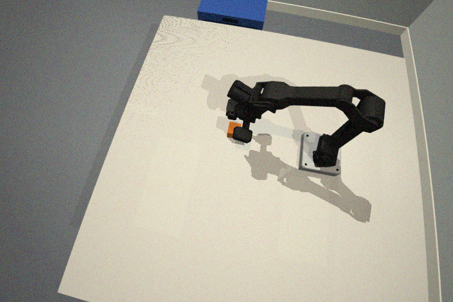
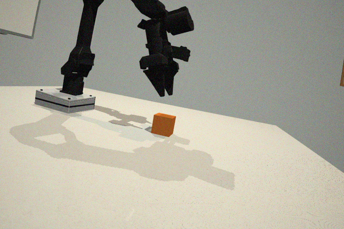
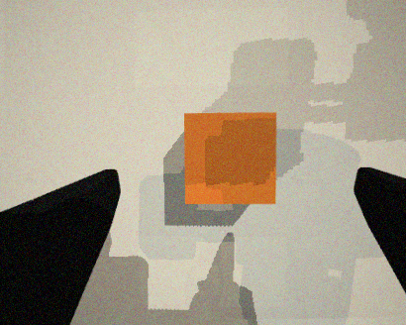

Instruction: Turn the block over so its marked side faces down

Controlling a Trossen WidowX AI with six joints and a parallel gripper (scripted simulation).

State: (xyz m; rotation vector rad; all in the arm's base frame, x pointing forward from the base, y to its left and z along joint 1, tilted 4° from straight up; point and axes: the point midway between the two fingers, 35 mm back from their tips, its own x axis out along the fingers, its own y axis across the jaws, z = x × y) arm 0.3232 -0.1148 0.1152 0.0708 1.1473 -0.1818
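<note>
The orange block (image 1: 231,129) (image 2: 163,125) (image 3: 230,159) sits on the pale worktop (image 1: 183,218) (image 2: 110,198) (image 3: 46,72), left of the grey base plate (image 1: 307,148) (image 2: 52,101) in the top view. In the exterior view it is to the right of that plate and nearer. It rests flat on its underside, with its sides upright. From the wrist its upper face looks square, its edges running nearly in line with the view's own, so I can't pick out a long axis there; the exterior view shows a broad, plain orange side towards the near edge. Which way the marked side points, I can't tell from the faces on show.

The black gripper (image 1: 243,123) (image 2: 166,95) (image 3: 237,179) hangs above the block, pointing down, with a visible gap between its tips and the block's top in the exterior view. Its jaws are wide apart with nothing between them. The wrist view puts one finger to the left of the block and the other to the right, both apart from it. In the top view, part of the gripper covers the block's right side.

The arm (image 1: 310,95) (image 2: 88,18) rises from the plate, bends at a high elbow and reaches over towards the block, its shadows spreading across the worktop. A blue box (image 1: 233,2) stands beyond the far edge in the top view.
</note>
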